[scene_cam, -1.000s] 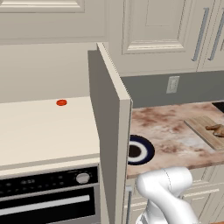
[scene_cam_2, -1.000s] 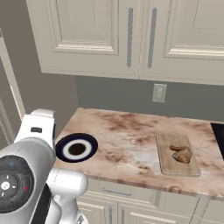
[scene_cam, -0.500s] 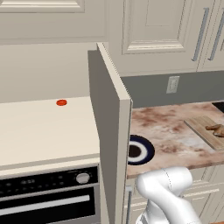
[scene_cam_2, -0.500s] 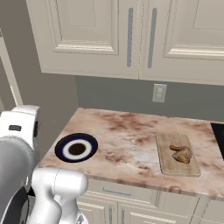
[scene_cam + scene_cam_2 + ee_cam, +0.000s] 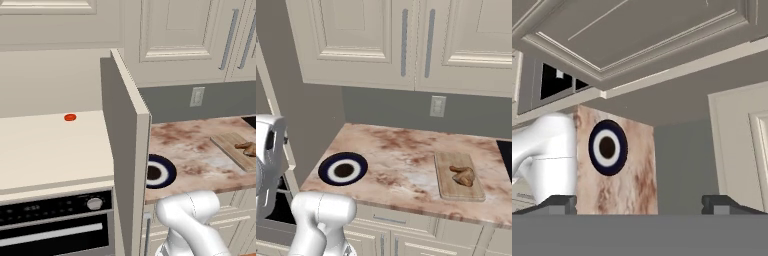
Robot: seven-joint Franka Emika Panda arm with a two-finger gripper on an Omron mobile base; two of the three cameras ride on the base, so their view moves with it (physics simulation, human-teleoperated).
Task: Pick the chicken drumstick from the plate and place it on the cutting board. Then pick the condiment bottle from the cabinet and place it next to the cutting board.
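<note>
The jaws (image 5: 639, 202) are wide open and hold nothing. In the hand view, the 2 dark tips sit far apart at the bottom, with only air between them.

Just past them, in that tipped view, is the plate (image 5: 607, 147) on the pink-brown table (image 5: 632, 180). The plate (image 5: 343, 170) is bare. The chicken drumstick (image 5: 462, 175) already lies on the cutting board (image 5: 456, 176), further right along the table. So I think step 1 is done.

Next is the condiment bottle, and I cannot see it yet. The cabinet (image 5: 50, 145) is to the left of the plate, with its door (image 5: 125, 150) swung open between them. On its cream shelf sits a small red disc (image 5: 70, 117), well back.

So the hand looks toward the table, while the cabinet lies off to its left. I think the arm must turn left and reach in past the door edge without bumping it.
</note>
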